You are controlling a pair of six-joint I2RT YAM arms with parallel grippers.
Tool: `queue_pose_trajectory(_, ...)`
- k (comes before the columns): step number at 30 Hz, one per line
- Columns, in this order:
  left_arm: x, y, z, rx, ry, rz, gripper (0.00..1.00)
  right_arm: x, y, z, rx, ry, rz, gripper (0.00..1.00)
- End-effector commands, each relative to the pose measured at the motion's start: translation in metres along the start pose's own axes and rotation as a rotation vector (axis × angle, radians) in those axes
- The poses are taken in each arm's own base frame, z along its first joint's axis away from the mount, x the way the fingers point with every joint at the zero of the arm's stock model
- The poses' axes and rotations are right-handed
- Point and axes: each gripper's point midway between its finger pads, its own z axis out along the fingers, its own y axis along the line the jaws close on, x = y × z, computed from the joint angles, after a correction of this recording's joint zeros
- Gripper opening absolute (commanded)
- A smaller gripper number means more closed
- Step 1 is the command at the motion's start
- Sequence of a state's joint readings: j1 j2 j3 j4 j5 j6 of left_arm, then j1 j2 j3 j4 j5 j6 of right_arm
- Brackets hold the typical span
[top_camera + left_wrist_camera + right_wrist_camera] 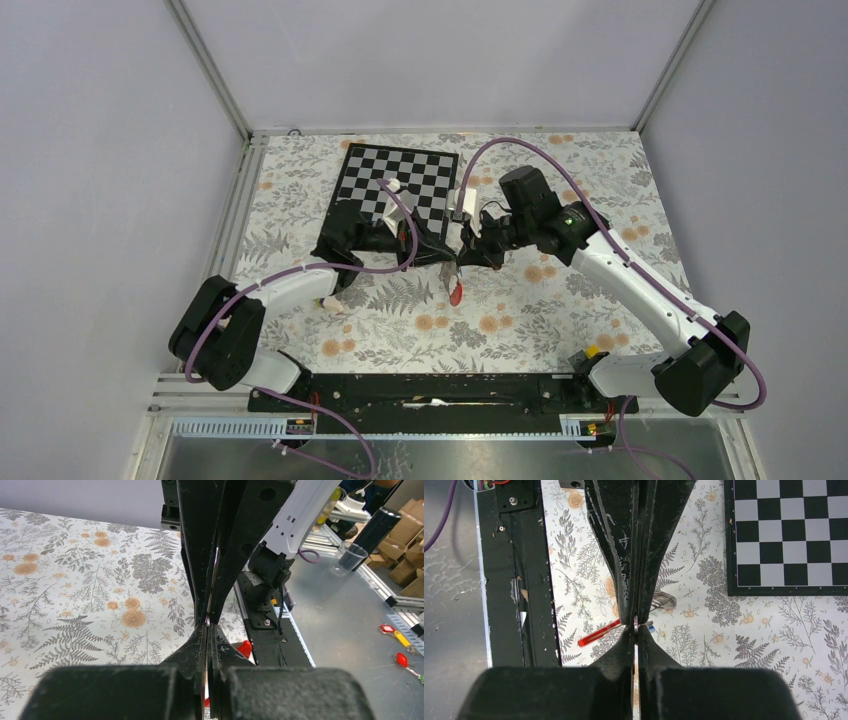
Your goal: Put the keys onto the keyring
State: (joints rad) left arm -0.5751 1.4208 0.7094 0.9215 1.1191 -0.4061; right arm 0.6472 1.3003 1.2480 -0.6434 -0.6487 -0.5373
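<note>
Left gripper (209, 629): jaws together, nothing visible between them. It sits tip to tip with the right gripper (636, 631), whose jaws are together on a thin metal sliver; can't tell whether that is key or ring. The keys (651, 627): blue tag just beside the right tips at 3 o'clock. Wire loop (665, 599) at 1 o'clock. Keyring (599, 634): red strap runs off to 8 o'clock, and in the top view it sits at 6 o'clock of the tips, over the floral table (560, 300). Chessboard (400, 180) at 11 o'clock in that top view.

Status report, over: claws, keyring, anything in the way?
Shut: left claw, right claw, tips meeting. The keyring at the tips, holder unclear. The chessboard behind, not blocking.
</note>
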Motion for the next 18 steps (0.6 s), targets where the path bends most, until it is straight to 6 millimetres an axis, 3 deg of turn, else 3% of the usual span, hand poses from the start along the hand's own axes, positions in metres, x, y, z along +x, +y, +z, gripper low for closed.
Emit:
queue_pose_trajectory(1, -0.008, 0.002, 0.002, 0.000, 0.011, 0.088, 0.08, -0.011, -0.004, -0.008, 0.033, -0.022, -0.038, 0.00)
queue_pose_trajectory(5, -0.011, 0.008, 0.003, -0.019, 0.029, 0.098, 0.23, -0.006, -0.003, -0.006, 0.009, 0.019, -0.002, 0.00)
queue_pose_trajectory(8, -0.014, 0.011, 0.005, -0.026, 0.040, 0.105, 0.29, -0.002, -0.003, -0.003, -0.008, 0.050, 0.025, 0.00)
queue_pose_trajectory(14, -0.009, 0.012, 0.009, -0.025, 0.057, 0.103, 0.31, 0.000, -0.005, 0.001, -0.023, 0.076, 0.055, 0.00)
queue_pose_trajectory(18, -0.005, 0.012, 0.011, -0.020, 0.071, 0.097, 0.25, 0.000, -0.006, 0.002, -0.029, 0.082, 0.063, 0.00)
